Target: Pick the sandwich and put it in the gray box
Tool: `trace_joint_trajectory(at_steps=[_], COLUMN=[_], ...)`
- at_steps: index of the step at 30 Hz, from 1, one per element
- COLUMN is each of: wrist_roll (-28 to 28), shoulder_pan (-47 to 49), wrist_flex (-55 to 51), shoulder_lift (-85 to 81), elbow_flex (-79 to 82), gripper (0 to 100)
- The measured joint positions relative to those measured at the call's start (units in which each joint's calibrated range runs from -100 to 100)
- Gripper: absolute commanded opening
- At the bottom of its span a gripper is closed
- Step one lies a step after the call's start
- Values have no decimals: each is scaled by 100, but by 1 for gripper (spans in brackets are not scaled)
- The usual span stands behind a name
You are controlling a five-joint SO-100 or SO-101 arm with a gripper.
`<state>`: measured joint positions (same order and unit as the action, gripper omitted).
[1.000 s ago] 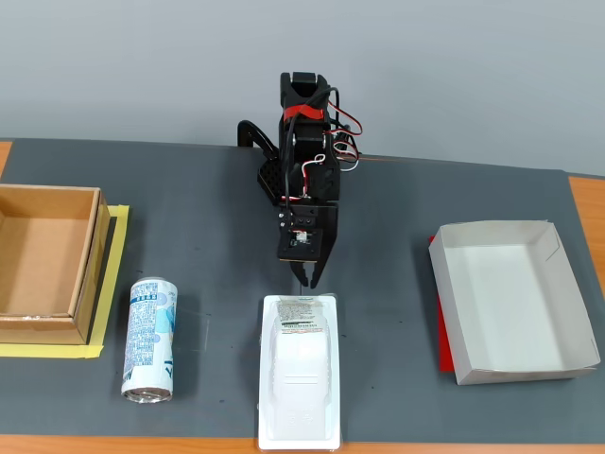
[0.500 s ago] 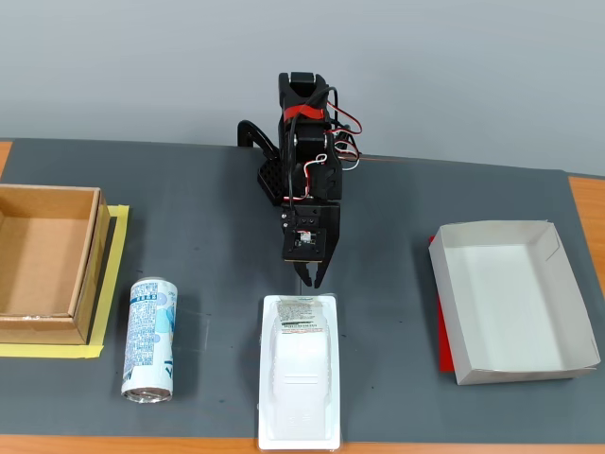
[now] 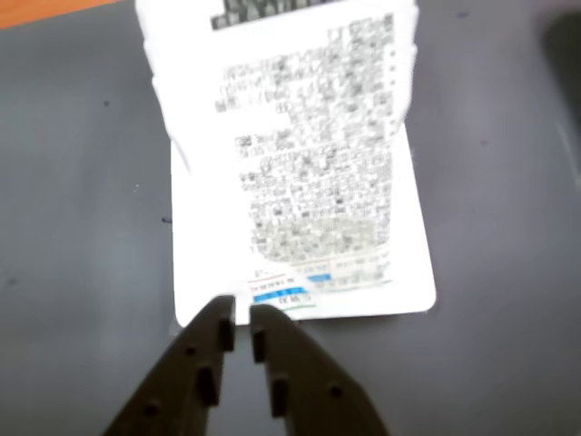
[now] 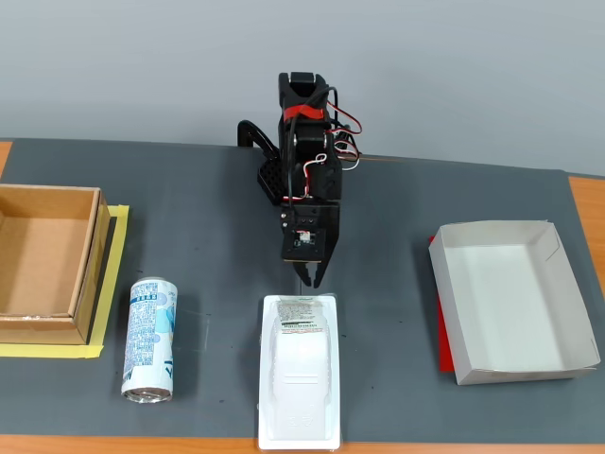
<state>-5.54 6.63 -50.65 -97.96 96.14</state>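
In the wrist view the gripper (image 3: 241, 318), fingers nearly pressed together, sits at the sandwich's (image 3: 300, 173) near edge at lower centre and should spread before descending, while in the fixed view the sandwich (image 4: 300, 383) lies bottom centre, the box (image 4: 553, 293) well right.

White sandwich (image 4: 301, 374) pack lies flat; gray box (image 4: 564, 293) sits right, empty.
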Motion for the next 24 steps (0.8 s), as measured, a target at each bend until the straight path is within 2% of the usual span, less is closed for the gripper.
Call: trace_joint_trajectory(at_steps=[24], wrist_roll=[-24], shoulder_pan=[0], wrist_flex=[0], shoulder_lift=[4647], elbow_flex=[-4185], gripper=[2])
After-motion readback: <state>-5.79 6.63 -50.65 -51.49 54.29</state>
